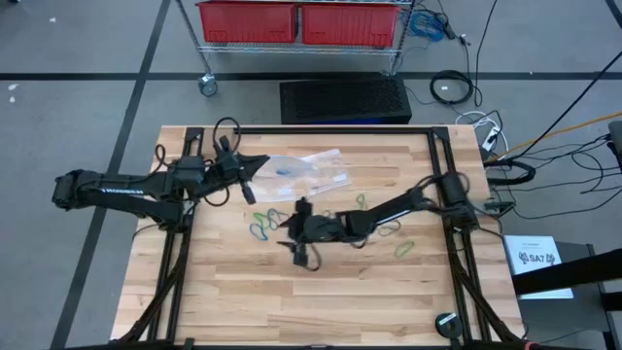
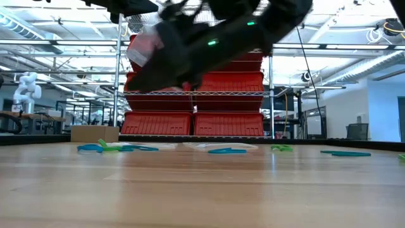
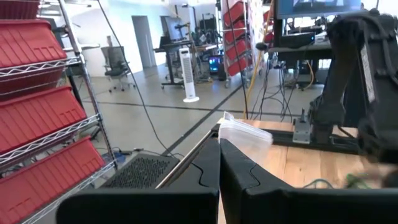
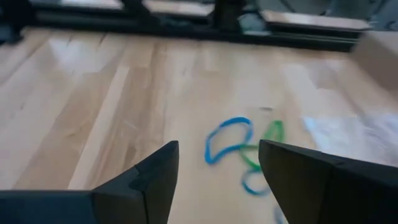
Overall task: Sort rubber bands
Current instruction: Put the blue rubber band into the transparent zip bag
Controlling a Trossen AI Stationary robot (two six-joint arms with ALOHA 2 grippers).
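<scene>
The rubber bands lie loose on the wooden table: a blue and green cluster [image 1: 262, 223] and more green and teal ones [image 1: 400, 249] further right. In the low view they show as flat loops [image 2: 228, 151]. My right gripper [image 1: 289, 227] hovers open just right of the cluster; its wrist view shows a blue band [image 4: 227, 140] and a green band [image 4: 268, 138] ahead of the open fingers [image 4: 217, 150]. My left gripper [image 1: 255, 177] is shut on a clear plastic bag [image 1: 303, 170] at the far left of the table. My left gripper pinches the clear bag by an edge [image 3: 239, 132] between its two shut fingers [image 3: 205, 171]. The plastic sticks out past the fingertips. The held end is raised off the table [image 2: 149, 47]; in the high view the bag's other end [image 1: 330, 175] reaches toward the table's right.
A black frame [image 1: 330, 130] runs round the table's edges. Beyond the far edge stand a wire rack with red bins [image 1: 301, 21] and a black box [image 1: 345, 99]. Cables lie on the floor to the right [image 1: 544, 160]. Bare wood fills the table's near half [image 1: 321, 301].
</scene>
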